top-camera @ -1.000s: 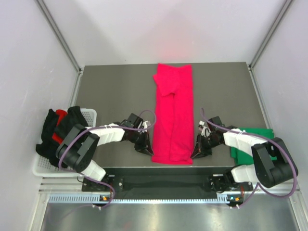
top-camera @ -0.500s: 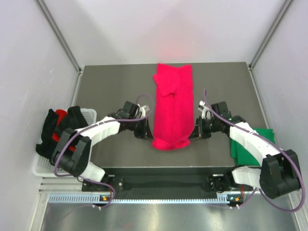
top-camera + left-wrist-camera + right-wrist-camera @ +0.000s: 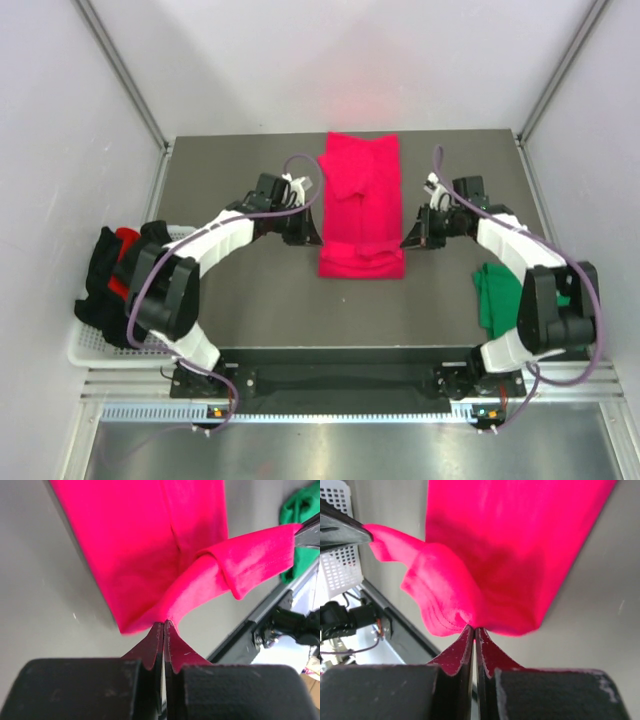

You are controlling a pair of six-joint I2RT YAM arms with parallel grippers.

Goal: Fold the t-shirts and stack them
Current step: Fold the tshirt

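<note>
- Left gripper (image 3: 164, 625) — fingers pressed flat together on a thin corner of the crimson-pink t-shirt (image 3: 360, 200). The cloth rises from the tips in a rolled band.
- Right gripper (image 3: 474, 628) — fingers likewise clamped tight, on the opposite corner of the same end. A soft fold of pink bulges just above the tips.
- Between the two grippers the near end of the shirt is lifted and doubled back over itself. The band of cloth runs across from one pair of fingers to the other.
- The shirt lies as a long narrow strip down the middle of the table (image 3: 250, 300). Its far end is at the back edge and its folded near edge is about halfway along.
- The left arm reaches in from the left of the strip and the right arm from the right. Both grippers sit at the shirt's side edges, close by the fold.
- Dark green t-shirt (image 3: 495, 300) — folded at the table's right edge beside the right arm, well apart from the pink one.
- White basket (image 3: 88, 348) sits off the table's left side. It holds a heaped black t-shirt (image 3: 100, 275), with a red t-shirt (image 3: 125, 238) showing among it.
</note>
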